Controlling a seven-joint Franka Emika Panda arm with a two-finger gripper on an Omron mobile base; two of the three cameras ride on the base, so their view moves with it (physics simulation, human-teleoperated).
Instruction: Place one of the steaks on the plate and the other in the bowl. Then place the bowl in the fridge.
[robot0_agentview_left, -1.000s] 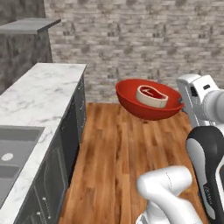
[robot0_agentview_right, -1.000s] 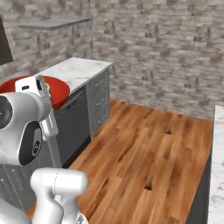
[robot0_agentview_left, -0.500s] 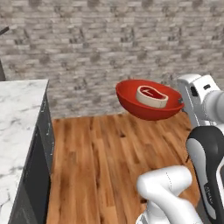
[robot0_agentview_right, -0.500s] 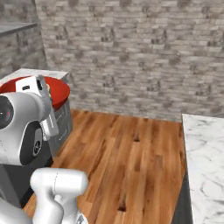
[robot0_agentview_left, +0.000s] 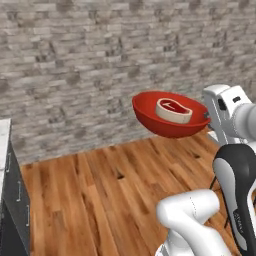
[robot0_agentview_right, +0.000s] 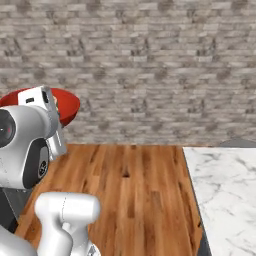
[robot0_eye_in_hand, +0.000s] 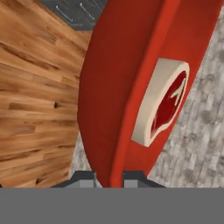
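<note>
Carrying the bowl (robot0_agentview_left: 169, 121) by its rim, I have my fingers (robot0_eye_in_hand: 109, 178) clenched on the edge, one tip inside and one outside the wall. It hangs in the air above the wooden floor (robot0_agentview_left: 105, 200), in front of the brick wall (robot0_agentview_left: 75, 65), with my hand at its right side in the left base view. I judge it stiff and glossy, so likely slippery under a narrow pinch, and held at one edge it will want to tip. A grip on the rim is the only handy place, so I should keep it level and move gently.

Inside lies the steak (robot0_agentview_left: 174, 110), the rounder red one with the pale fat rim, resting toward my hand. It looks soft and loose, free to slide if the bowl tilts.

A marble worktop (robot0_agentview_right: 225, 195) shows at the right.
</note>
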